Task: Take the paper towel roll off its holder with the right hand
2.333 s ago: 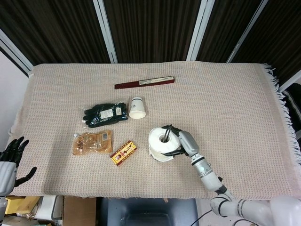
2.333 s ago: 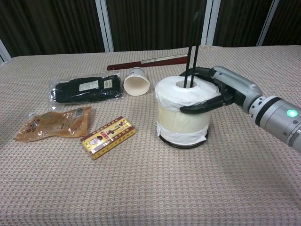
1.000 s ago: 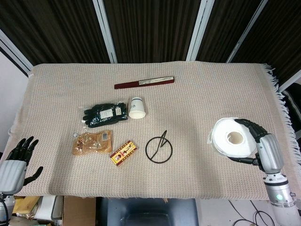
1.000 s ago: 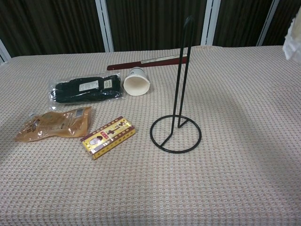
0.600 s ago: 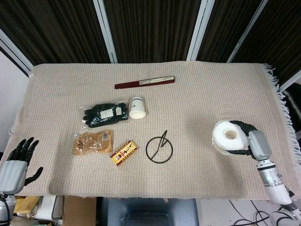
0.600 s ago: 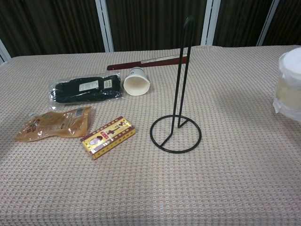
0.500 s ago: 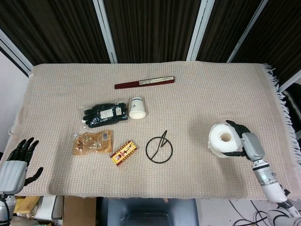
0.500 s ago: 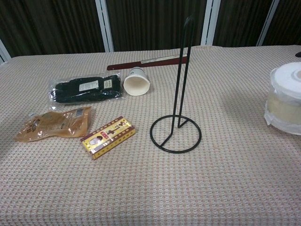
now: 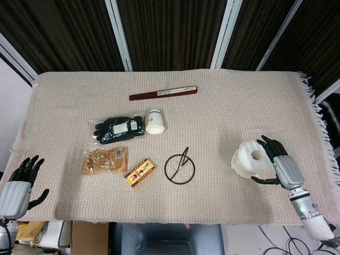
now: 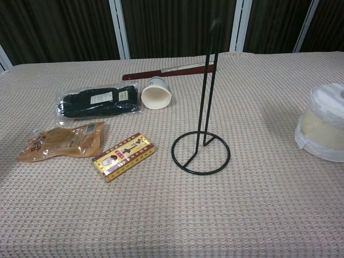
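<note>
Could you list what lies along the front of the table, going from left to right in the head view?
Left hand → snack pouch → yellow box → wire holder → paper towel roll → right hand.

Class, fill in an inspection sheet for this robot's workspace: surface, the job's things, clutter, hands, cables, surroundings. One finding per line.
Surface: table under a beige woven cloth, fringed at its right edge.
Job's things: roll off the holder, tilted, at the table's right side; holder stands upright and bare near the middle.
Clutter: gloves in a bag, cup on its side, snack pouch, small box, long dark red flat item at the back.
Hands: right hand against the roll, fingers spread around it; it is not gripping. Left hand over the table's front left corner, holding nothing.
Cables: dark ones on the floor below the table's front right edge.
Surroundings: dark panels with pale frames behind; boxes below the front edge.
</note>
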Motion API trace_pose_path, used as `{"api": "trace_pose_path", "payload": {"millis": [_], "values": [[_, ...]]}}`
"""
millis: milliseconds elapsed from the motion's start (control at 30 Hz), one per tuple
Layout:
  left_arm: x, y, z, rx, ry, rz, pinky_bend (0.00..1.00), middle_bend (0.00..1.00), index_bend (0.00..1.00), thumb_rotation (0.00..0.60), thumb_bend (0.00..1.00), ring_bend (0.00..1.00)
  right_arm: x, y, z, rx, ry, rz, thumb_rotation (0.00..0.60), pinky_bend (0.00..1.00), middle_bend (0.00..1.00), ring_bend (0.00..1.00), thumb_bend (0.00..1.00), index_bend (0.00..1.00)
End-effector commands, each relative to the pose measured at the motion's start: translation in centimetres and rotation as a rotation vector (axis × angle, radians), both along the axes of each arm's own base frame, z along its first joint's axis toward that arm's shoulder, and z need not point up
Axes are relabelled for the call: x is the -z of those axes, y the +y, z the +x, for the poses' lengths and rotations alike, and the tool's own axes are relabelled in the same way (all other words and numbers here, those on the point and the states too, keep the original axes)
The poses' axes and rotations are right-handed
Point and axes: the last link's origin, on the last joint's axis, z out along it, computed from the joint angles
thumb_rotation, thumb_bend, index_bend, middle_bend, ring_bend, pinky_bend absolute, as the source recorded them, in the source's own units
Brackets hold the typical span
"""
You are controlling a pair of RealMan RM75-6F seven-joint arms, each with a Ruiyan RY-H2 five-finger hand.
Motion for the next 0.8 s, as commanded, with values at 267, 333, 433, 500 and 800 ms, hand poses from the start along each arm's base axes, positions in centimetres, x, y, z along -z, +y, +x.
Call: {"api": "trace_pose_path", "payload": {"millis": [267,333,433,500,800], "values": [[-0.1,-0.1,0.3,0.006,0.006,0.009,0.24,0.05,0.09,0.600,0.31,0.00,-5.6,5.3,1.4,0.081,0.354,-0.322,0.600,0.01,0.00,0.00,0.00,0.01],[-0.1,0.0,0.3,0.006,0.005,0.013,0.24,0.05,0.09,0.600,0.31,0.00,-5.5,5.7,1.0,0.103,0.405,-0.337,0.600,0.05,0.00,0.00,0.00,0.00],[-0.1,0.0,0.3,0.002,0.004,0.015,0.24,0.05,0.09,0.600,0.31,0.00,-5.2,5.9,0.4,0.131,0.446,-0.325,0.600,0.08,0.00,0.00,0.00,0.00],[-0.1,-0.2,0.5,0.004,0.005,0.014,0.24,0.05,0.09,0.600,0.31,0.00,-5.0,5.7,0.3,0.133,0.445,-0.319,0.600,0.08,0.00,0.00,0.00,0.00],[-0.2,-0.3,0.8,0.006,0.007,0.023,0.24,0.05,0.09,0.600,0.34,0.00,-4.2,5.3,0.2,0.136,0.423,-0.296,0.600,0.08,0.00,0.00,0.00,0.00]]}}
